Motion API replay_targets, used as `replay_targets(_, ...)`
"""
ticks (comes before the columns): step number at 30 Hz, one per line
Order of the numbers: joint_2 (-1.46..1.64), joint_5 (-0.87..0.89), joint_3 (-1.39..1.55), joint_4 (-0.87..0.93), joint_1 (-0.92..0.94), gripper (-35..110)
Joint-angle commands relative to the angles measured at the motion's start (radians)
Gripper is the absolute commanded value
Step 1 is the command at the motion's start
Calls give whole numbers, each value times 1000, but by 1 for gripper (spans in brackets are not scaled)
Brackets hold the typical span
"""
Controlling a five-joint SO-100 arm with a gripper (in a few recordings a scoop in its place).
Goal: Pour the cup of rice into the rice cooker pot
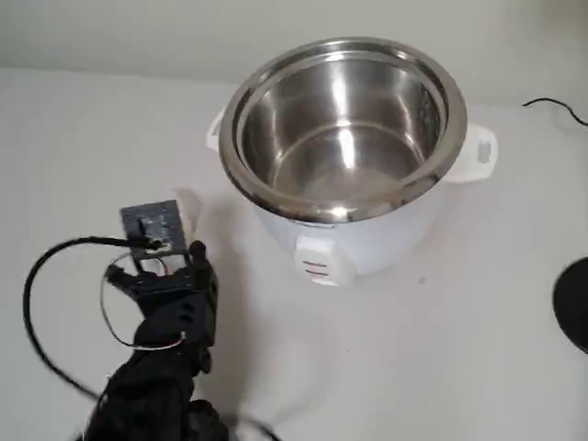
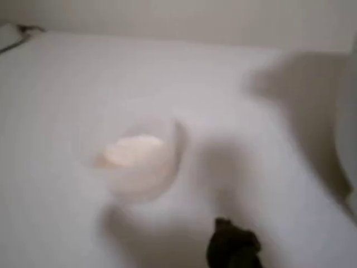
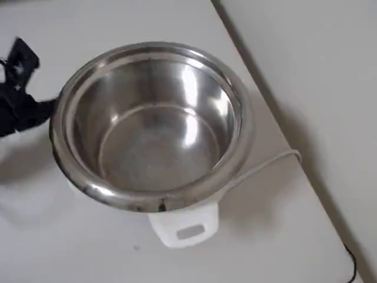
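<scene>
The rice cooker pot (image 1: 342, 119), a wide shiny steel bowl in a white body, stands at the upper middle of the fixed view and at the centre of the overhead view (image 3: 154, 121); I see no grains inside it. The cup (image 2: 142, 162), small and translucent, stands on the table in the blurred wrist view with white rice (image 2: 134, 151) in it. In the fixed view a bit of the cup (image 1: 190, 204) peeks out behind the wrist board. My black gripper (image 1: 190, 253) is just short of the cup, left of the cooker. Only one dark fingertip (image 2: 231, 245) shows, apart from the cup.
A black cable (image 1: 41, 303) loops left of the arm. A dark round object (image 1: 574, 303) sits at the right edge. The cooker's white cord (image 3: 265, 168) runs off toward the table's right edge (image 3: 277, 124). The arm (image 3: 17, 103) is at the pot's left side.
</scene>
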Motion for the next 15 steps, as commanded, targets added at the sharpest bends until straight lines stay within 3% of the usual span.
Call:
replay_targets(1, -284, 6, -103, -279, 17, 47)
replay_targets(8, -788, -26, -316, -672, 15, 51)
replay_targets(15, -986, -69, -486, -742, 8, 57)
